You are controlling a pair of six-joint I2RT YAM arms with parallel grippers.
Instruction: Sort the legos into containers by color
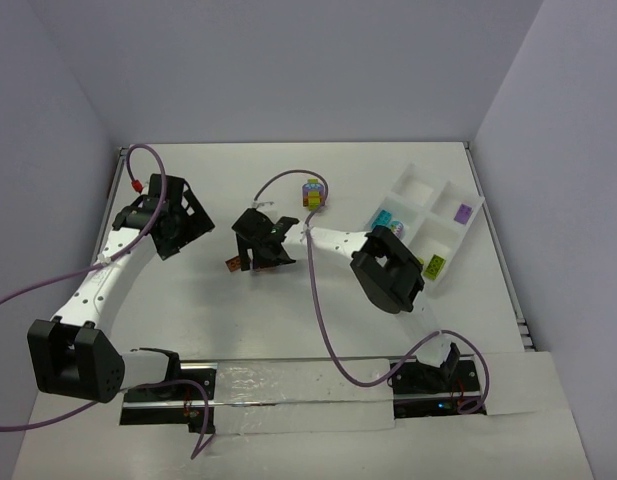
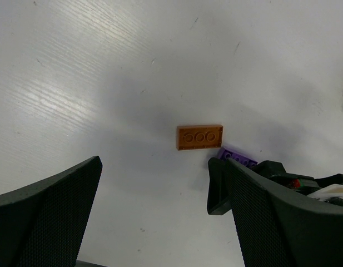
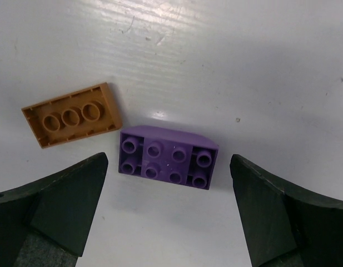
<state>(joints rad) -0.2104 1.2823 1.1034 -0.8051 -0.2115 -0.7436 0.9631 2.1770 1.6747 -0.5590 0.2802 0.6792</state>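
Right wrist view, with the overhead and left wrist views in support. I have the right hand poised directly above the purple brick, fingers spread wide, one on either side of it and neither touching it. The brick's long axis runs nearly along the line from finger to finger, slightly skewed, so I judge that closing now would take it by its short ends. A squarer bite would call for a small wrist turn first.

The brick lies flat on the white desk, studs up, in two rows of four, with its far top edge rounded over. An orange plate lies just beside its far-left corner, underside up and showing three round sockets. I cannot tell whether the two touch. I judge the plate close enough to be nudged by the left-side finger.

The left hand is also wide open and holds nothing. It stands off to the side of the pair, so the right arm is plainly the nearer one.

The tray sits well apart, on the right. One of its compartments already holds a purple piece, and I take that compartment as this brick's destination.
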